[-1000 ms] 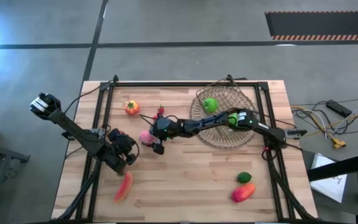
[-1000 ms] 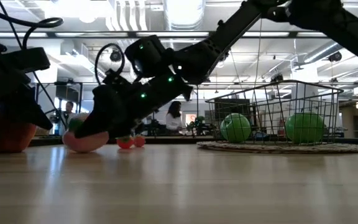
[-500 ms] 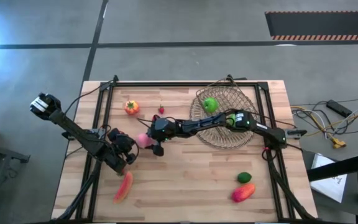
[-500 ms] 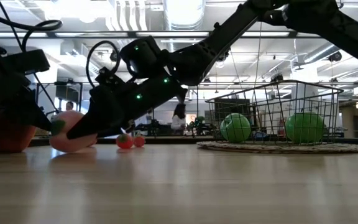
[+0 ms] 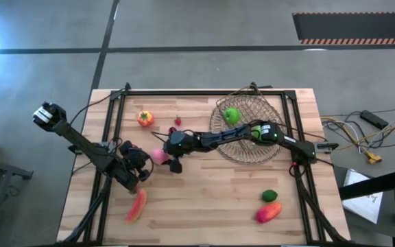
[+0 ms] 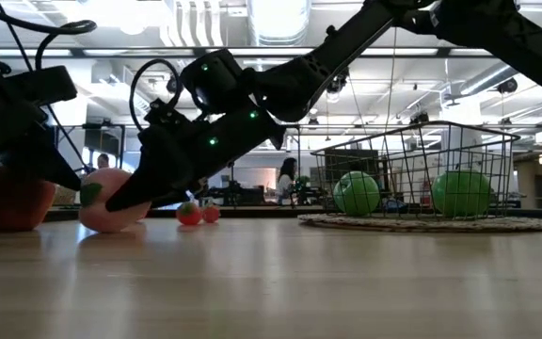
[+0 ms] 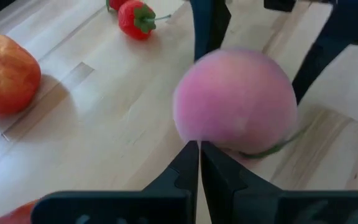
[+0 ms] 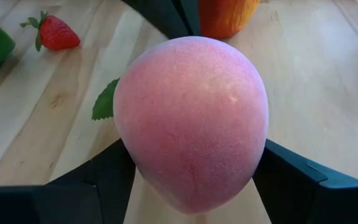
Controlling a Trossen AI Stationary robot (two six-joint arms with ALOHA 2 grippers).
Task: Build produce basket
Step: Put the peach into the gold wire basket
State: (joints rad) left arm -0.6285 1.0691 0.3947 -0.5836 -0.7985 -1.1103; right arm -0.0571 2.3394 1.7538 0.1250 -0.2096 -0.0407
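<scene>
- The right gripper is pinching the pink peach near the table's left-middle; lifting cleanly matters
- The left gripper, fingers pressed together, is waiting just beside; the basket is sitting far-right

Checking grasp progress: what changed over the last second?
The right hand with the peach between its fingers slid slightly toward the left hand; the peach sits on the table. Left hand, shut, and basket with its apples unchanged.
</scene>
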